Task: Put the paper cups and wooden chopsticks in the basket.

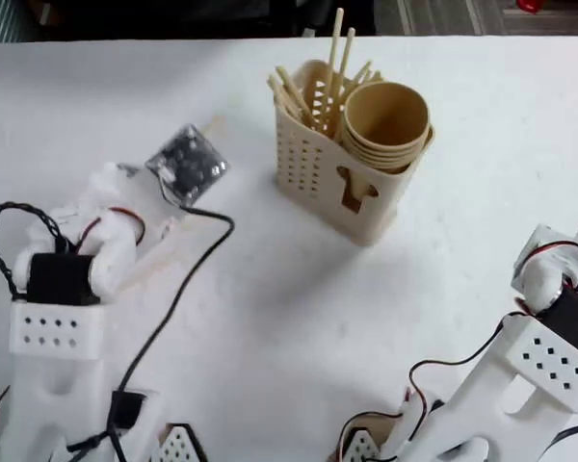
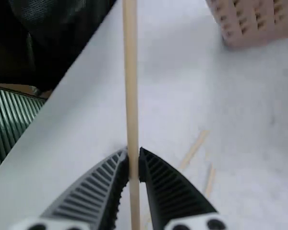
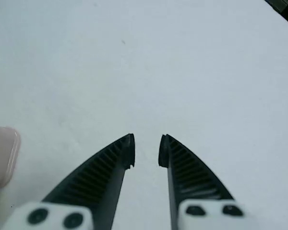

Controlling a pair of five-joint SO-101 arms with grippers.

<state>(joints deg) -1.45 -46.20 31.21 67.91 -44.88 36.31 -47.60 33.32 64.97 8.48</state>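
The cream slotted basket [image 1: 339,183] stands upright at the table's middle back. It holds a stack of paper cups [image 1: 385,123] and several wooden chopsticks [image 1: 329,77] that stick out of its top. My left gripper [image 2: 133,152] is shut on a single wooden chopstick [image 2: 130,81], to the left of the basket [image 2: 252,21]; the stick's tip [image 1: 215,123] pokes out past the wrist. Loose chopsticks [image 2: 194,148] lie on the table beneath the left arm [image 1: 87,255]. My right gripper [image 3: 146,143] hangs open over bare table with nothing between its fingers.
The white table [image 1: 299,308] lies open between the two arms. Black cables [image 1: 188,279] trail from the left arm across it. The right arm [image 1: 549,337] sits at the front right corner. A beige rounded corner [image 3: 2,153] shows in the right wrist view.
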